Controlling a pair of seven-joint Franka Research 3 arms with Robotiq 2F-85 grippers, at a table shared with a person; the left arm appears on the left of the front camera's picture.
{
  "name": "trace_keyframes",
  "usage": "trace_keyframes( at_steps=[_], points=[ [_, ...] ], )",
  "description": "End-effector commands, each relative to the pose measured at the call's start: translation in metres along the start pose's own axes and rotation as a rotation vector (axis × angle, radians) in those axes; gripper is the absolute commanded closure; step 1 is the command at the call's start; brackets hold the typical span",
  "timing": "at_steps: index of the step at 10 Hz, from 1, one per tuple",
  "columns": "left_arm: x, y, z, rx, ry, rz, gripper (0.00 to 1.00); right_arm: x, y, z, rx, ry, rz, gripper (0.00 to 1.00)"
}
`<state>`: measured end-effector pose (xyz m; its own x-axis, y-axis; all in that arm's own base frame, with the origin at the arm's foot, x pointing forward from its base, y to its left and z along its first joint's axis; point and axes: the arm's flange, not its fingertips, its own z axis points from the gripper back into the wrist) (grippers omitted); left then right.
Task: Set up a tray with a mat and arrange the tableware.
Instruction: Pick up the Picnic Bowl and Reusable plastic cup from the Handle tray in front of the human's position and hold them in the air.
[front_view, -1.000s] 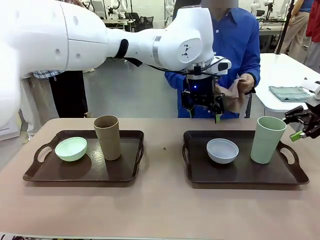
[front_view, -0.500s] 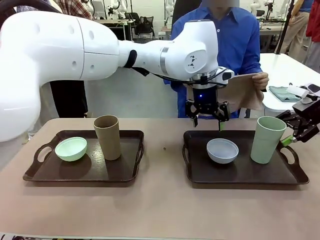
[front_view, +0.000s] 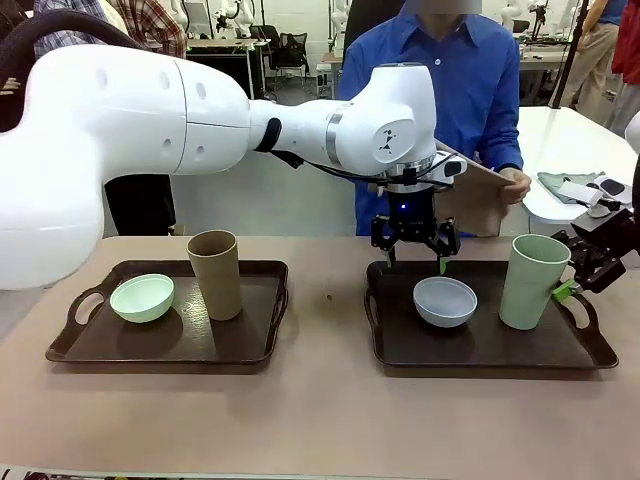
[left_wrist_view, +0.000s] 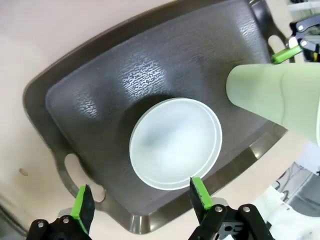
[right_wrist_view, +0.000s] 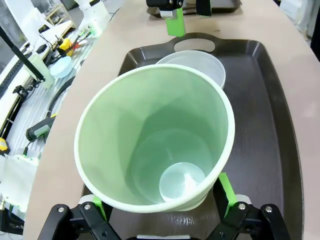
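Left gripper (front_view: 415, 262) dropped lower since a second ago and now hangs with jaws spread wide over the pale blue-white bowl (front_view: 445, 300) on the right tray (front_view: 490, 362). Right gripper (right_wrist_view: 161, 199) slid in, fingers wide apart either side of the pale green cup (front_view: 533, 280) on that same tray. Mint bowl (front_view: 142, 297) and tan cup (front_view: 215, 273) sit on the left tray (front_view: 160, 355). Person's hand (front_view: 515, 180) holds up a brown mat (front_view: 480, 205).

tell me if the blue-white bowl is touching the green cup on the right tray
Apart. The left wrist view shows a strip of bare tray between the bowl and the cup.
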<state>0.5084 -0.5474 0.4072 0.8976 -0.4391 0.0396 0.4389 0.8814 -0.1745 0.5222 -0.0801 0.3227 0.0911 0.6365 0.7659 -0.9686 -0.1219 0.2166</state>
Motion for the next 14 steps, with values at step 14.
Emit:
trace_keyframes(
  at_steps=[14],
  points=[
    [0.004,0.026,-0.05,-0.218,0.106,-0.012,0.0,0.005,-0.033,-0.028,0.069,-0.133,-0.014,0.0]
  ],
)
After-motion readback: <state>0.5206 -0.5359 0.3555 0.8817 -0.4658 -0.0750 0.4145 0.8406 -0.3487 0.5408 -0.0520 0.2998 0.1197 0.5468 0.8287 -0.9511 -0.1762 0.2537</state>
